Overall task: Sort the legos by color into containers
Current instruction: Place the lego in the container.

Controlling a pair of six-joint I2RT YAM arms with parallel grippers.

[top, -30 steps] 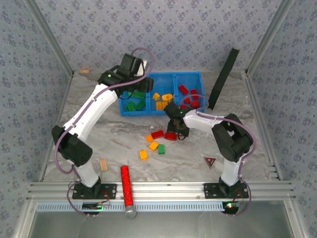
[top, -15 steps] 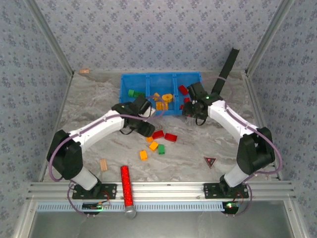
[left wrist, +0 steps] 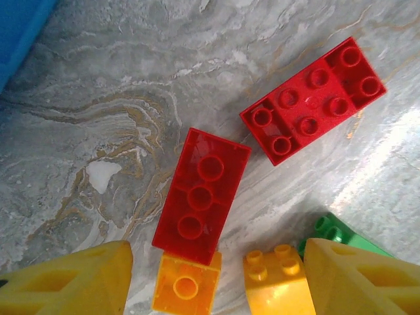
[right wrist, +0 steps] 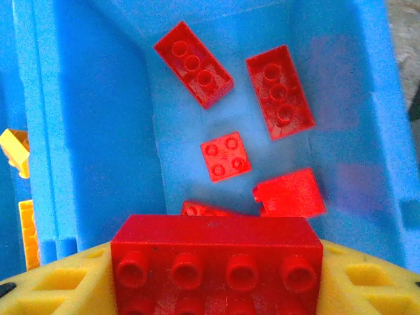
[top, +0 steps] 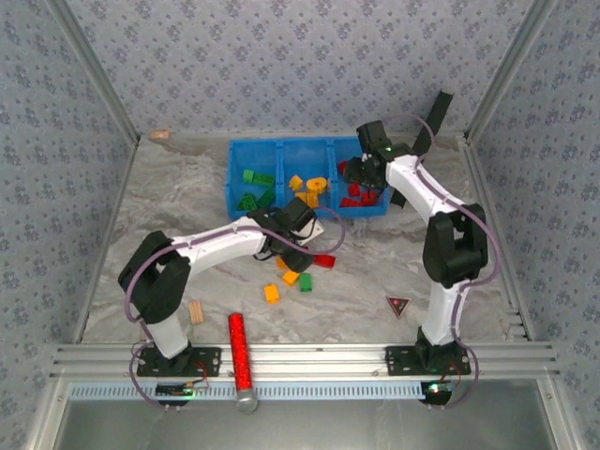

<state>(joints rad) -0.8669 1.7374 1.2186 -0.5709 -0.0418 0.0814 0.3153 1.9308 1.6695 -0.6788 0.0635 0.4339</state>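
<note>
- The right gripper (right wrist: 216,279) clamps a long red brick (right wrist: 216,252) between its yellow fingers. It hovers over the right compartment (right wrist: 341,98) of the blue bin (top: 281,145), where several red bricks (right wrist: 225,161) lie.
- Best release: let go well inside the walls and low, so the brick likely won't bounce into the neighbouring compartment.
- The left gripper (left wrist: 216,275) hangs with jaws apart and empty over loose bricks on the marbled table (left wrist: 98,98).
- Between its fingers lie a red three-stud brick (left wrist: 200,197), an orange brick (left wrist: 186,287) touching its near end, and a yellow brick (left wrist: 275,275).
- A green brick (left wrist: 335,233) and a red eight-stud brick (left wrist: 314,98) lie nearby.
- Judged best pick: centre on one brick, close across its narrow width, and avoid snagging its neighbours.
</note>
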